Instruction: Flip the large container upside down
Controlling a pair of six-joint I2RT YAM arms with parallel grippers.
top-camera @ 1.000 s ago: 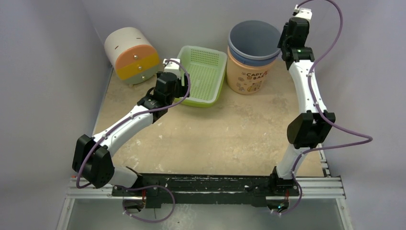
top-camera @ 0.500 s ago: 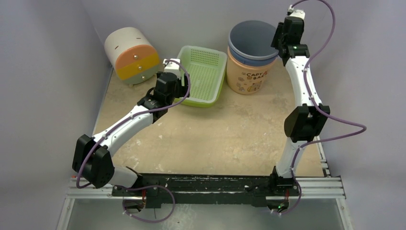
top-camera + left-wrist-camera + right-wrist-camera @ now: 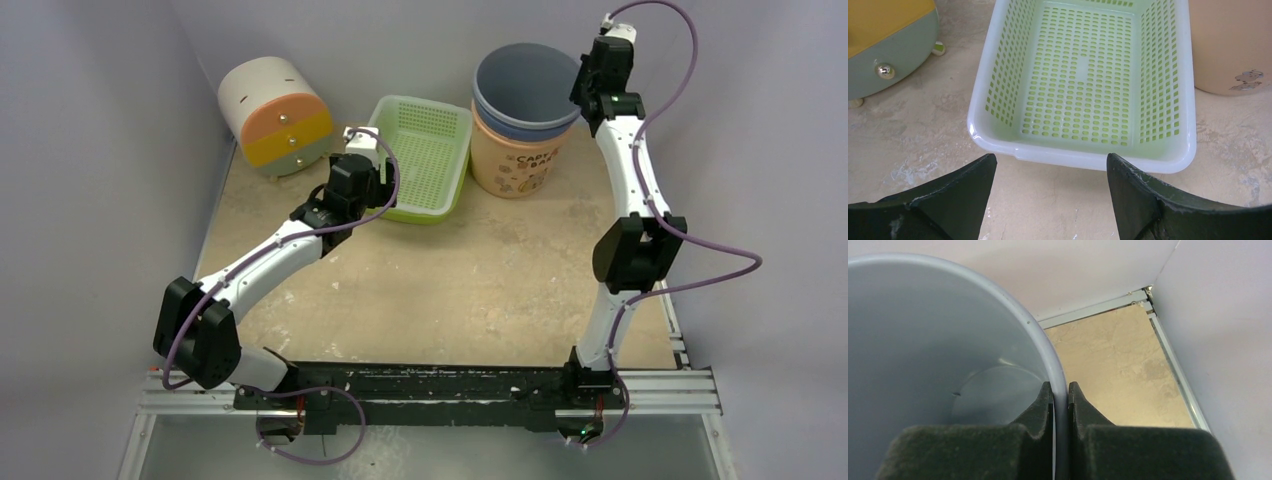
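The large container is a peach bucket with a blue-grey rim and inside. It stands upright at the back of the table, mouth up. My right gripper is shut on its right rim, one finger inside and one finger outside the wall. My left gripper is open and empty. It hovers just in front of the near edge of a green perforated basket, which fills the left wrist view, with the gripper over bare table.
A round drawer toy with orange and yellow fronts lies at the back left and also shows in the left wrist view. The basket sits between it and the container. Walls close in behind and to the right.
My right gripper has moved left onto the container's rim and gripped it. The container has shifted slightly to the left. The left arm has barely moved.
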